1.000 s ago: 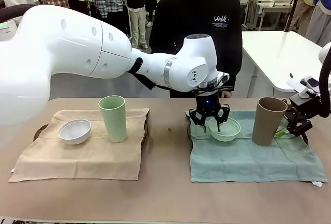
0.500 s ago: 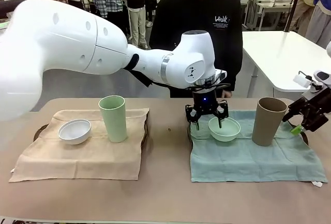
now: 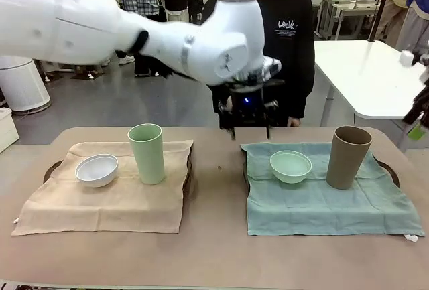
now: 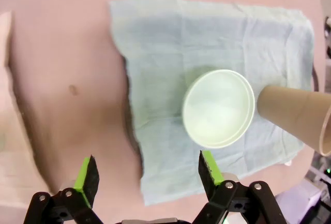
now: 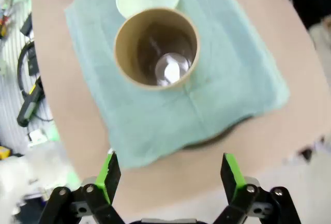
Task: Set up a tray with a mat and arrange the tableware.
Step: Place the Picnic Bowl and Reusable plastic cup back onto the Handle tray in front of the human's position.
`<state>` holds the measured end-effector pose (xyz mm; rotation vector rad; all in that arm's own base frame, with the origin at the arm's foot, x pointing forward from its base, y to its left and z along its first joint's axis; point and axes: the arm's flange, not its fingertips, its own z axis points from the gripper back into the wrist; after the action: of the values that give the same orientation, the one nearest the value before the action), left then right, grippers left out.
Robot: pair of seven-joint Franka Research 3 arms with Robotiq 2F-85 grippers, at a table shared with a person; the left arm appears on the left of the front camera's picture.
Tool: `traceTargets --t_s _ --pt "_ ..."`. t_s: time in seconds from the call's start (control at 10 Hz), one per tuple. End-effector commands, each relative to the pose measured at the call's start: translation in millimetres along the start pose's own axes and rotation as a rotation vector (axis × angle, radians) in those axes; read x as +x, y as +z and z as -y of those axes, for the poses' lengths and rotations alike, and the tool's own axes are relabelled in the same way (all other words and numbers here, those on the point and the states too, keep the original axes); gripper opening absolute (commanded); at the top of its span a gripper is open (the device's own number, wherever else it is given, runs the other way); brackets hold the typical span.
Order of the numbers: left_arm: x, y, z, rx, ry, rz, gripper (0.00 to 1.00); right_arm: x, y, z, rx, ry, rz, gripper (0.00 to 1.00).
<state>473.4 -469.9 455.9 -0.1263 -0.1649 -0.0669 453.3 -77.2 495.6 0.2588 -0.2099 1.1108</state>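
Observation:
On the pale green mat (image 3: 322,203) stand the mint green bowl (image 3: 291,167) and the tan-brown cup (image 3: 347,157). The beige mat (image 3: 100,203) carries the white bowl (image 3: 96,169) and the pale green cup (image 3: 147,153). A dark tray rim (image 3: 394,171) peeks from under the green mat. My left gripper (image 3: 245,124) hangs open and empty, high above the table to the left of the mint bowl (image 4: 219,107); its wrist view shows its open gripper (image 4: 148,167) apart from the bowl. My right gripper (image 5: 168,169) is open and empty, high up to the right of the tan cup (image 5: 156,48).
A person in black stands at the far side of the table (image 3: 214,250). Another tray rim (image 3: 49,169) shows under the beige mat. A white table (image 3: 362,69) stands behind on the right.
My left gripper has risen from around the mint bowl and moved to the left. My right gripper has lifted up and to the right, away from the tan cup.

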Motion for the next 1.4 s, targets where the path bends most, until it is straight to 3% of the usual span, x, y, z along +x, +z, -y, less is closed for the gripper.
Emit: traceTargets --t_s 0.0,0.1,0.3,0.4,0.6,0.7,1.3 --pt "-26 41 -29 0.100 0.025 0.074 1.00 28 28 -23 0.062 -0.171 -0.192 1.00" --pt "-28 64 -38 0.136 0.025 0.093 1.00 47 46 -36 0.063 -0.255 -0.231 1.00" --pt "-39 126 -56 0.202 0.000 0.146 1.00 96 59 -74 0.190 -0.187 -0.048 1.00" --pt "-48 162 -68 0.250 -0.022 0.166 1.00 120 56 -90 0.210 -0.171 0.011 1.00" --pt "-55 184 -84 0.265 0.066 0.190 1.00 141 46 -100 0.170 -0.155 0.120 1.00" --pt "-45 171 -67 0.224 0.009 0.159 1.00 131 58 -99 0.202 -0.143 -0.018 1.00" --pt "-45 171 -67 0.224 0.009 0.159 1.00 131 58 -99 0.202 -0.143 -0.018 1.00"
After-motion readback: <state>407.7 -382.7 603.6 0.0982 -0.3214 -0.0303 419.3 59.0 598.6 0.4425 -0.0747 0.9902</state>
